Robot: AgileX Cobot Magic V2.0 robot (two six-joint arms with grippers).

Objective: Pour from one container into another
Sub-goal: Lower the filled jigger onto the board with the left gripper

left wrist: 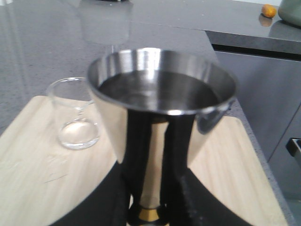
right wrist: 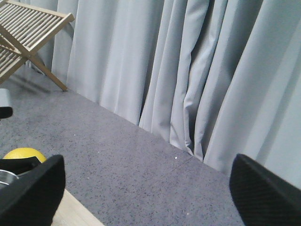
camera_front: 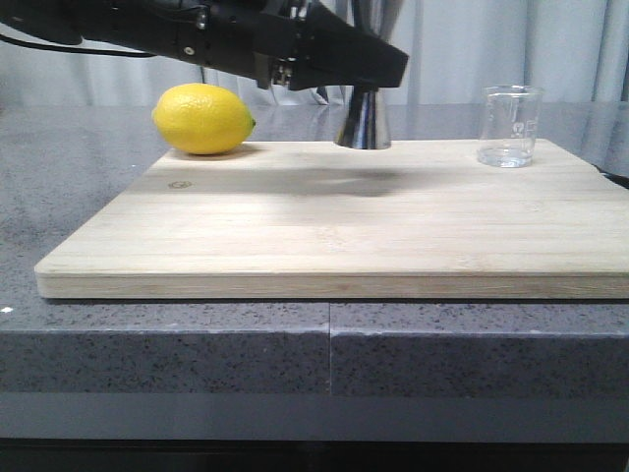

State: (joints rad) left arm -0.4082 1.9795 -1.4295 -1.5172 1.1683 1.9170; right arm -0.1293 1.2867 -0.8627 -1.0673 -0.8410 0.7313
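My left gripper [left wrist: 151, 197] is clamped on the steel jigger [camera_front: 363, 120], upright at top centre of the front view in the air above the wooden board [camera_front: 334, 226]. The glass beaker [camera_front: 509, 126] stands at upper right, the lemon [camera_front: 203, 119] at upper left. My right gripper's [right wrist: 148, 188] fingers are spread apart, holding nothing.

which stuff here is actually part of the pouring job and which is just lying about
In the job: glass beaker, steel jigger, left end effector shut on the jigger.
Lying about: lemon, wooden rack.
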